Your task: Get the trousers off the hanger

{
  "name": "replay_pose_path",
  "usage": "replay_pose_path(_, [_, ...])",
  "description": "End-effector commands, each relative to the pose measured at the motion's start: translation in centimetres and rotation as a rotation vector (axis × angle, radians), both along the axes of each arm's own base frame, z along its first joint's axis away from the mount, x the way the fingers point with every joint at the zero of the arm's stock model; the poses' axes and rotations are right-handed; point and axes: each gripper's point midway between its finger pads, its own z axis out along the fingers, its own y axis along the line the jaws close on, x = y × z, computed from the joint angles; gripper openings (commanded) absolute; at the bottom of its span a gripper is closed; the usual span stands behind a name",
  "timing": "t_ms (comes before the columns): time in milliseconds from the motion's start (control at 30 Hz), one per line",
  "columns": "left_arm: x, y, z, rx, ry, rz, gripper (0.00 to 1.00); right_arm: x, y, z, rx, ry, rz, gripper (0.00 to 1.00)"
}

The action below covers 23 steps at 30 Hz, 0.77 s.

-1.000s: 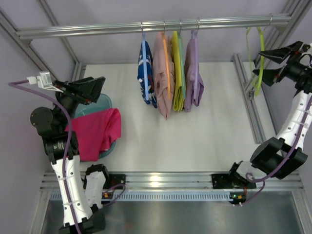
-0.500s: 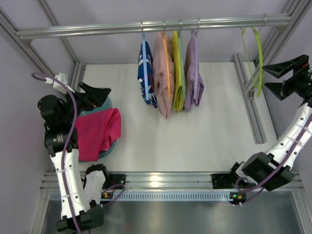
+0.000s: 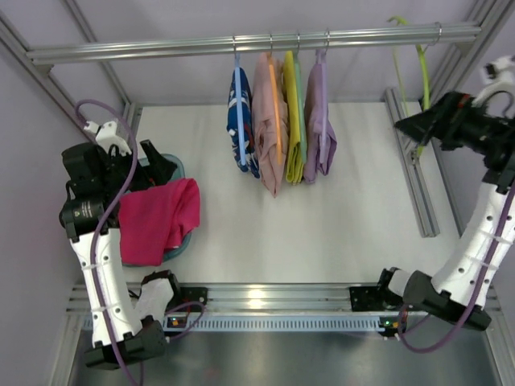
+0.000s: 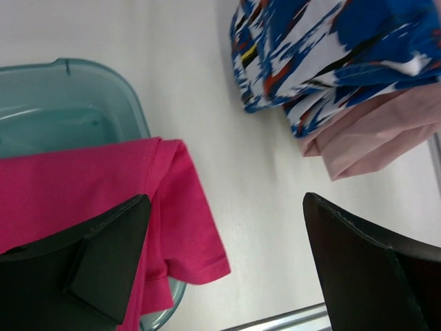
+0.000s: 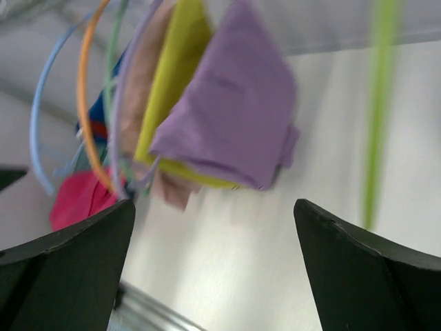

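Hanger (image 3: 424, 76) bare, hook on rail (image 3: 161, 48), hanging down | trousers (image 3: 161, 219) heaped on tub (image 4: 69, 103) | left tool (image 4: 226, 200), right tool (image 5: 213, 203): spread, empty

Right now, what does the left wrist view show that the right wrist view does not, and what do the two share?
Only the left wrist: the rim of the teal basin, with the trousers draped over it. Only the right wrist: the lilac garment, the yellow garment beside it, and the hanger, a blurred green strip with no cloth on the stretch shown. Both: the trousers and the teal basin, small and far in the right wrist view, the peach-pink garment, the white table, and an open, empty gripper: the left gripper, the right gripper.
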Motion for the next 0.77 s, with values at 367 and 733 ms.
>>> replay_pose_path(367, [-4.2, 3.9, -3.3, 0.364, 0.126, 0.032, 0.98, -7.0, 13.9, -7.4, -0.269, -0.012, 0.526, 0.99])
replay_pose_path(733, [-5.7, 4.8, -4.1, 0.424, 0.147, 0.073, 0.98, -11.2, 12.6, -12.5, -0.438, -0.035, 0.56, 0.99])
